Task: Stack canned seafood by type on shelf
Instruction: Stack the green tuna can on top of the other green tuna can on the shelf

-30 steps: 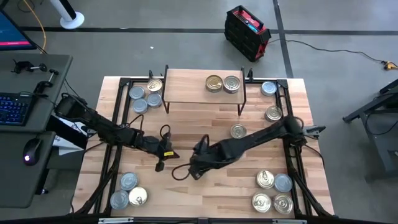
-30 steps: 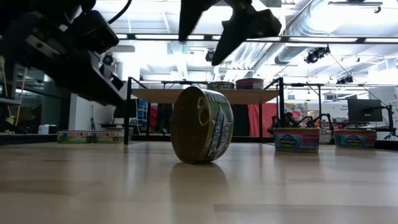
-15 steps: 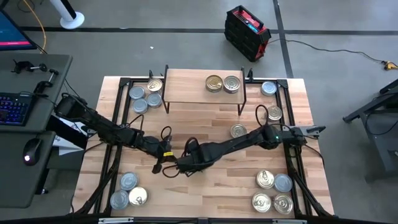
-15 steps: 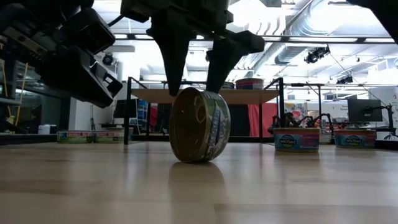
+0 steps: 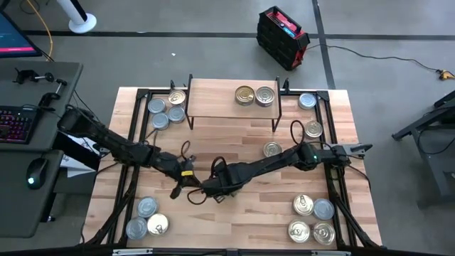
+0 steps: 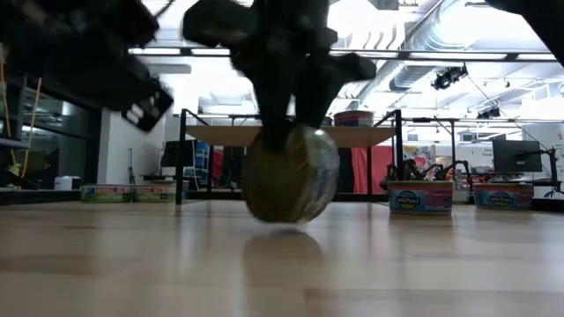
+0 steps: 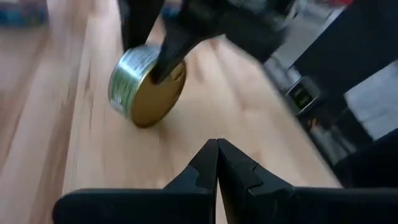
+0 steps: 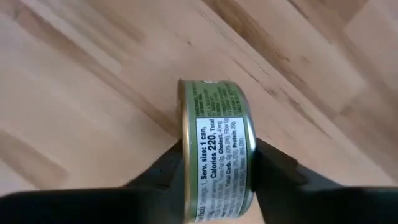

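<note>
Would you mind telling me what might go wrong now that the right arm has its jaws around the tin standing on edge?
1. The tin stands on its rim, and the right gripper pinches its two flat faces; a loose or off-centre hold could let it roll or slip out.
2. The left gripper, shut, sits close beside that tin, so lifting risks a bump between the arms.
3. The shelf already carries two tins, which a careless placement could knock.

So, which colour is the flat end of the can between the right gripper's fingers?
Gold; the can shows it best in the left wrist view.
</note>
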Tool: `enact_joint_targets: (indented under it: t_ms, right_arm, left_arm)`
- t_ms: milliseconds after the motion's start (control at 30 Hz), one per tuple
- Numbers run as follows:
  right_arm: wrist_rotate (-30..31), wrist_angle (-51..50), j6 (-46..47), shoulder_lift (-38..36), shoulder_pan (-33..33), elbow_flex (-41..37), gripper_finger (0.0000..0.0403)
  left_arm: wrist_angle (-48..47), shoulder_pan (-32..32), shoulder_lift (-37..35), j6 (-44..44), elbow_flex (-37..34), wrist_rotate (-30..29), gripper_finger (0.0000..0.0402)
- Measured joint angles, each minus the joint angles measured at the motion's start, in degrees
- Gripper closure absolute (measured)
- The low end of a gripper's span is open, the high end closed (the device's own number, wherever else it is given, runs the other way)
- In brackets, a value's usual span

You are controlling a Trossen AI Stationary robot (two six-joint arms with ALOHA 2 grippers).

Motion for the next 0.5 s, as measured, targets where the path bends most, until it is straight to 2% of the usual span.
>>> enact_joint_targets:
  t_ms: [167,267,367,500]
  right_arm:
    - [0.67,-9.05,-5.10,-3.94,0.17,-0.01,0.0294]
    - [1.22,-7.68,-8.41,-7.69,-0.81,-4.30,0.0294]
    - [1.44,-8.58,-8.51,-13.77,-2.12,-14.36,0.0294]
    - [-0.46,-1.99,-2.46,-27.11,-3.24,-33.36,0.0294]
  left_arm:
    - [-6.25,0.04,-10.42,2.08,0.00,-5.46,0.0402]
    - [-12.44,0.07,-16.22,2.49,0.00,-9.40,0.0401]
    - [-18.23,-0.26,-20.78,1.25,-0.01,-12.04,0.0402]
    - [-22.01,-1.64,-24.21,-0.09,-0.02,-15.19,0.0402]
